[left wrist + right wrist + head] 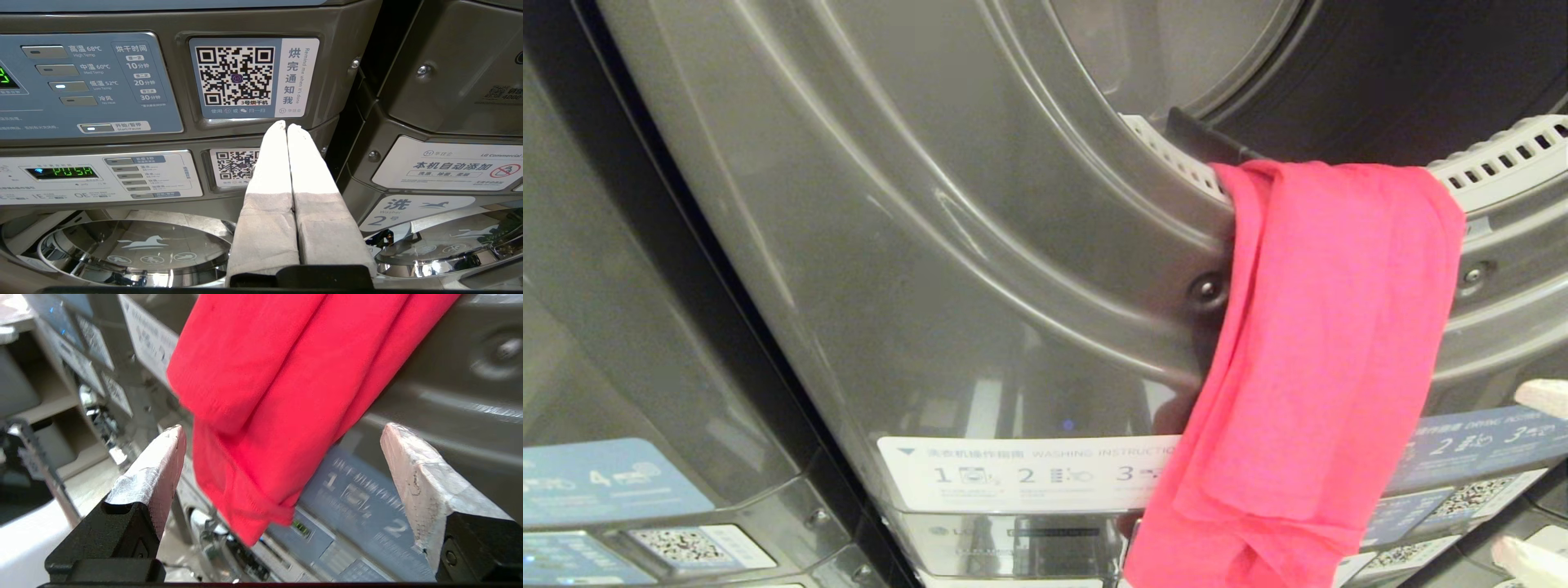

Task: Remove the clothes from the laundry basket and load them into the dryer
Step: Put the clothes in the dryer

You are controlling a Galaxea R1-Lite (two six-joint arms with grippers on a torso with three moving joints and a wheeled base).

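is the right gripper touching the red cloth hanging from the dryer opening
Apart. The right wrist view shows the right gripper open, the red cloth hanging beyond and between its fingers, clear of both.

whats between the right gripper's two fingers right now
The hanging end of the red cloth draped over the dryer rim hangs between the open right gripper fingers, apparently unpinched; the right wrist view shows it.

Even indoor light, soft glare on the dryer, right wrist view motion-blurred

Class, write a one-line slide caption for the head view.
Red garment draped over the open dryer's lower rim, hanging down its front panel.
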